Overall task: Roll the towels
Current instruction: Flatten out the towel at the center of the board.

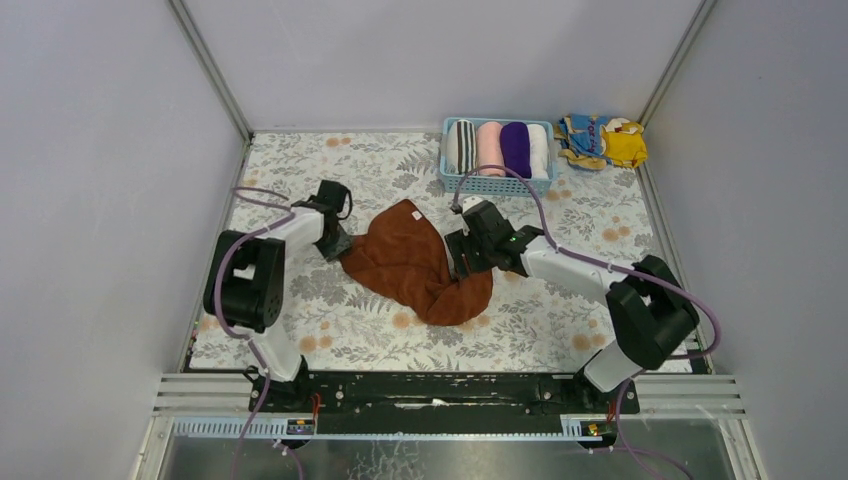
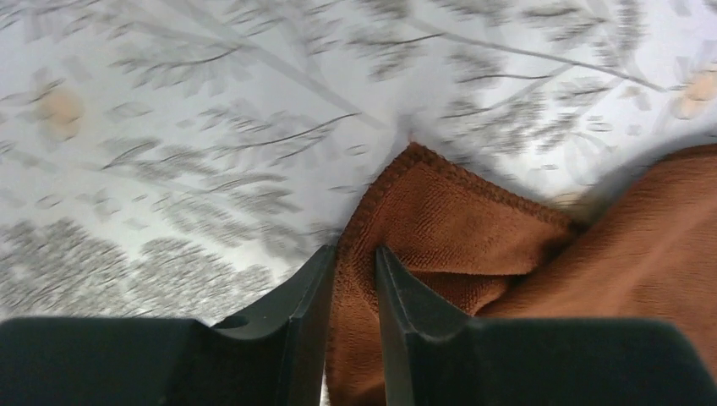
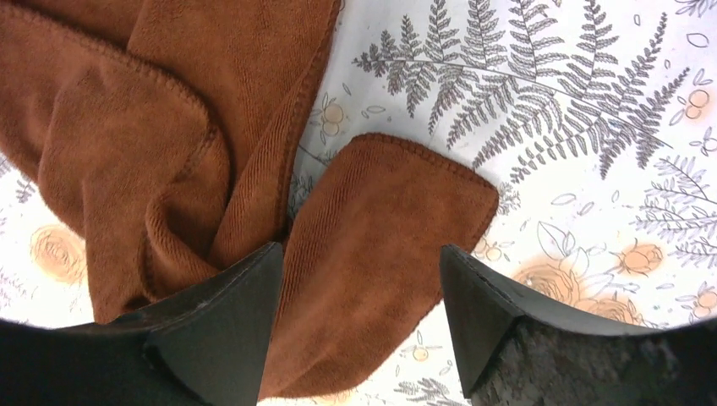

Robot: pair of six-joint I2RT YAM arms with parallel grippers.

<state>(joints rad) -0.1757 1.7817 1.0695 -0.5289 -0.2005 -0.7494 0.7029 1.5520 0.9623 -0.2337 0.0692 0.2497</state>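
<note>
Left tool (image 2: 353, 254): clamped on rust-brown towel (image 2: 440, 228) hem | Right tool (image 3: 359, 258): spread wide, folded corner lying inside its gap, bulk off to one side | towel spans both tools

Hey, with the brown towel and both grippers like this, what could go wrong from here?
The left gripper pinches the rust-brown towel only near its edge, so a pull may slip it free. The right gripper is open over one corner, so closing might catch only that flap. The towel lies crumpled, not flat, so a roll started now would likely be lumpy.
</note>
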